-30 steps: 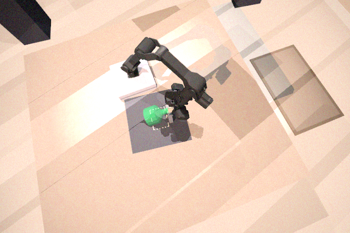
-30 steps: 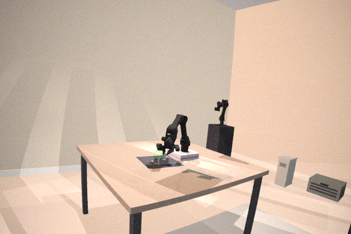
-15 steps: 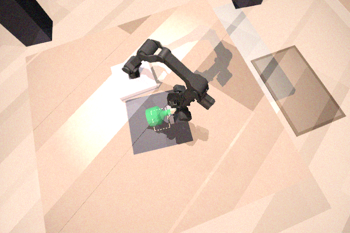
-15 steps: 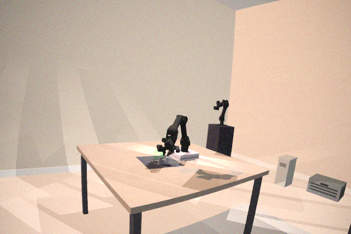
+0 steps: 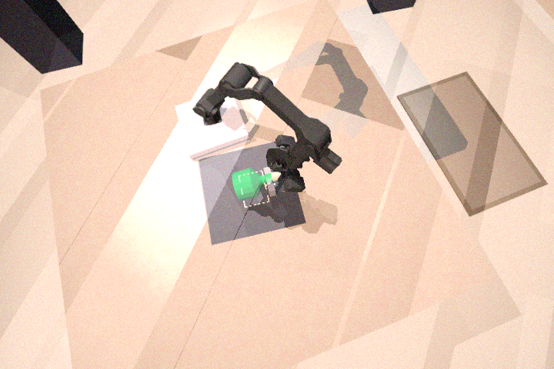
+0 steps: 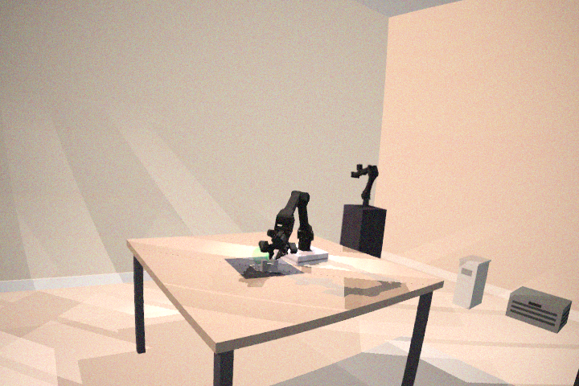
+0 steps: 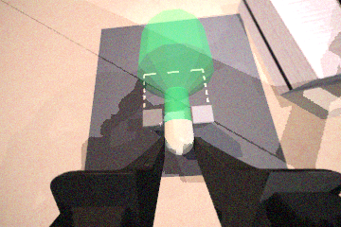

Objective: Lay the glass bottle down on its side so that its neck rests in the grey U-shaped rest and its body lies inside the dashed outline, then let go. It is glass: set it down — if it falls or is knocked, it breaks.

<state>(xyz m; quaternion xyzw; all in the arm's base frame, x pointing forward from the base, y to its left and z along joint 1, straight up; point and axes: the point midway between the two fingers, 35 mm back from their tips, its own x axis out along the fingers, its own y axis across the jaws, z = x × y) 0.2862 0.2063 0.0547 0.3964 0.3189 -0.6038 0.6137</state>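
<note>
One glass bottle [image 5: 246,184] [image 6: 259,253] [image 7: 175,57], pinched by its neck in the gripper [image 5: 278,174] [image 6: 274,258] [image 7: 179,140], looks raised above the dashed outline [image 5: 244,206] [image 7: 144,90]; early release could smash it.

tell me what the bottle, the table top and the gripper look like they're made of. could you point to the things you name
The green bottle [image 5: 245,184] [image 7: 176,61] looks like smooth, clear tinted glass: the mat's seam shows through it, though clear plastic could look alike. The pale tan table top [image 5: 260,295] [image 6: 263,314] may be matt wood or laminate; no grain shows. The black gripper [image 7: 179,140] seems to be dull plastic or coated metal, with only faint highlights.
</note>
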